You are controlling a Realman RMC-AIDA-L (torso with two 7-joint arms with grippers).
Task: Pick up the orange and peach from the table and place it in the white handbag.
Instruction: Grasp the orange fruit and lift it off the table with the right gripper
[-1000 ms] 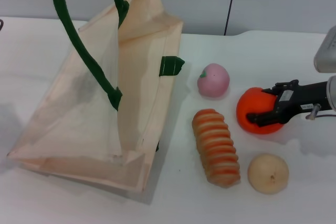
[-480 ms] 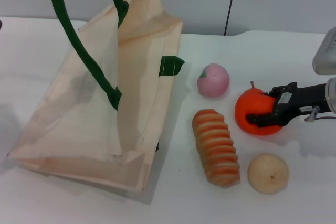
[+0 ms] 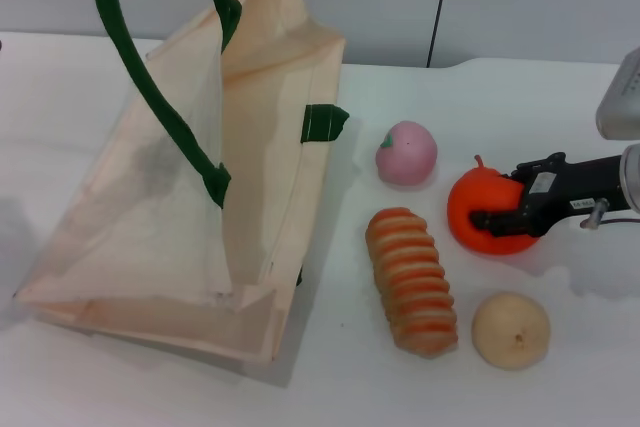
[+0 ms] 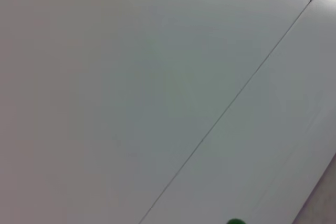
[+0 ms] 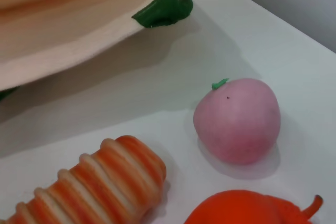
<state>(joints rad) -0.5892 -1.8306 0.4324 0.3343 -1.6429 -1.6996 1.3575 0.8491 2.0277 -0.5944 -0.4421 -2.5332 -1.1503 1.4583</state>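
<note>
The orange [image 3: 488,209] is at the right pincer [image 3: 500,209], whose dark fingers are around its right-hand side; the fruit is at the right of the white surface [image 3: 560,107], and whether it is gripped and lifted clear or resting there cannot be told. In the right wrist view only the top of the orange [image 5: 247,208] is seen, and none of that arm's own fingers.

The peach [image 3: 406,152] lies just left of and slightly farther than the orange, apart from it, with its green leaf mark on top. A striped bread roll [image 3: 411,279] lies nearer, its long axis running from far to near, and a pale beige ball [image 3: 510,329] sits nearest, right of the roll.

The white handbag [image 3: 190,197] lies well to the left of the orange, with the peach and the roll between. Its mouth is held open by the green handles [image 3: 150,87], which are drawn up towards the upper left corner, where the left pincer is judged to be; its fingers cannot be seen. The green side tab [image 3: 324,123] marks the bag's right edge.

The coming move is judged to turn on this: the opening lies leftward of the right pincer, so the orange must be raised and carried left over the peach.
</note>
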